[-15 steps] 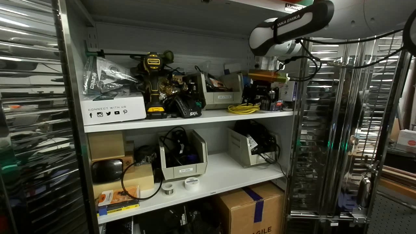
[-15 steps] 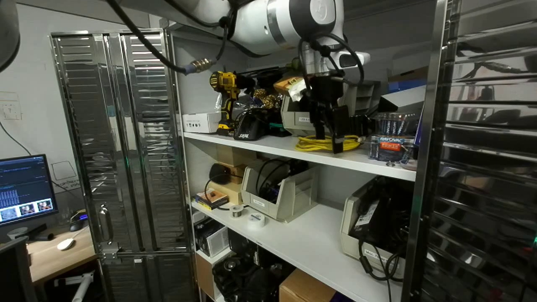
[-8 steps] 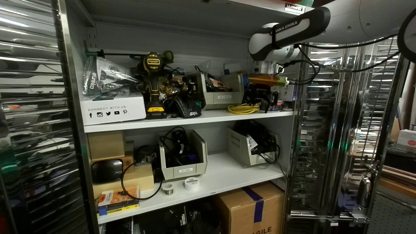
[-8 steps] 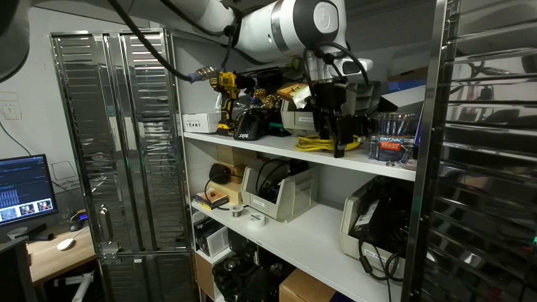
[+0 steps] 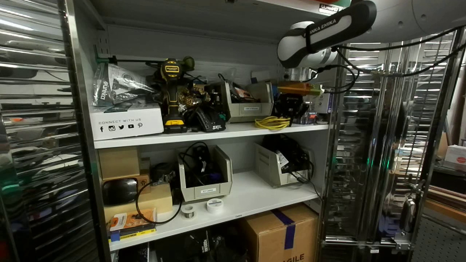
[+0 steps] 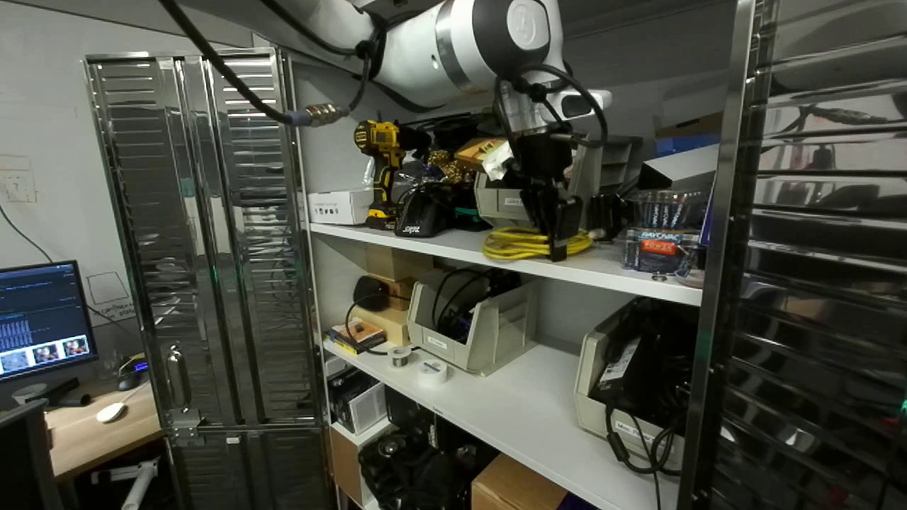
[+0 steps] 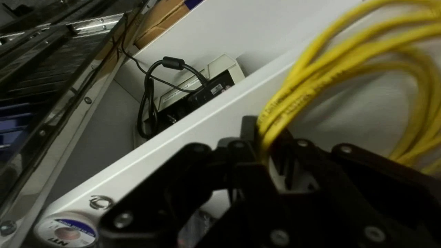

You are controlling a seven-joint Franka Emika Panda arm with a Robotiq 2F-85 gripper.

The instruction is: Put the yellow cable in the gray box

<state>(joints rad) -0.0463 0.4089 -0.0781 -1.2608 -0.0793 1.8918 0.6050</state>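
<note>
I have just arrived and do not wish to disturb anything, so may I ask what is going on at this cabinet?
A robot arm is holding the yellow cable between its fingers; in the wrist view, strands run between them. It is at the front of the white shelf, and I cannot tell whether it is fully off the surface. It is not yet in the gray box, apparently the labelled bin close by.
</note>
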